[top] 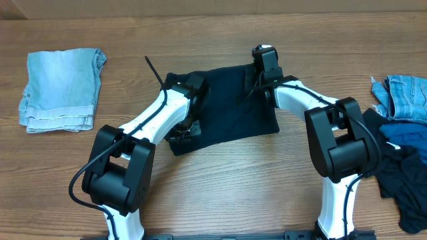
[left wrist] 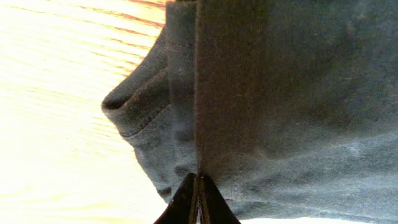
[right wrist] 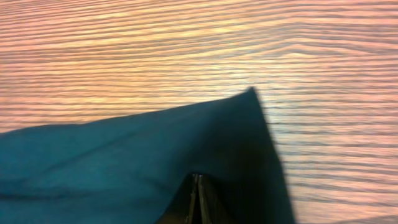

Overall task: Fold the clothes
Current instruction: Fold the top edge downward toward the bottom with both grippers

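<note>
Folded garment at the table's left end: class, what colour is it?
The folded garment is light-blue faded denim, clearest in the overhead view.

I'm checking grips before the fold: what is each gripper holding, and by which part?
Both pinch the dark navy garment: the left gripper at a seamed edge, the right gripper near a pointed corner.

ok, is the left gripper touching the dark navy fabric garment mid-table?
Touching. In the left wrist view, the left gripper has its fingertips closed on a fold of the dark navy fabric garment, with no gap visible.
</note>
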`<state>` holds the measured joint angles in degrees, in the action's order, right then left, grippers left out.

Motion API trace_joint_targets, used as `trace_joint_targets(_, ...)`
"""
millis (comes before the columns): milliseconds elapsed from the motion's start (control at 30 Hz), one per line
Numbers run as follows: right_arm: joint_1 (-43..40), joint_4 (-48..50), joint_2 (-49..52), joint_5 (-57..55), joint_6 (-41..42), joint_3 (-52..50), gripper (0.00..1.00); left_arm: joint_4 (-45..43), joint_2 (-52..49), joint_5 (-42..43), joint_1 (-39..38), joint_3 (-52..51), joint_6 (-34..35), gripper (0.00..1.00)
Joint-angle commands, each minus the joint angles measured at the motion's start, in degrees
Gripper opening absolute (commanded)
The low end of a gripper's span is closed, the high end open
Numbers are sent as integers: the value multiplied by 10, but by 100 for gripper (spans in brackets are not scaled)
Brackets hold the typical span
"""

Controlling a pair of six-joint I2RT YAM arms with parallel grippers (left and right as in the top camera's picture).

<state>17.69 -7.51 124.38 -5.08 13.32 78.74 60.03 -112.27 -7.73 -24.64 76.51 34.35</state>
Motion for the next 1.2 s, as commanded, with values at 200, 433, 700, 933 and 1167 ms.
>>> trace_joint_targets(200,-4,-170,-51,86,0,110,4,-83,149,-24,4,22,-16,22)
trace_joint_targets(433,13,-194,-27,202,-9,113,4,-183,37,60,35,-5,-25,38)
trace_joint_targets(700,13,-168,76,187,-13,112,4,-162,-28,68,38,-21,-27,4)
trace_joint_targets(933,-17,-126,82,122,-13,114,4,-107,-27,33,52,-47,-53,4)
trace_joint_targets(1167,-16,-185,-7,189,-30,114,4,-124,-7,63,52,49,-77,5)
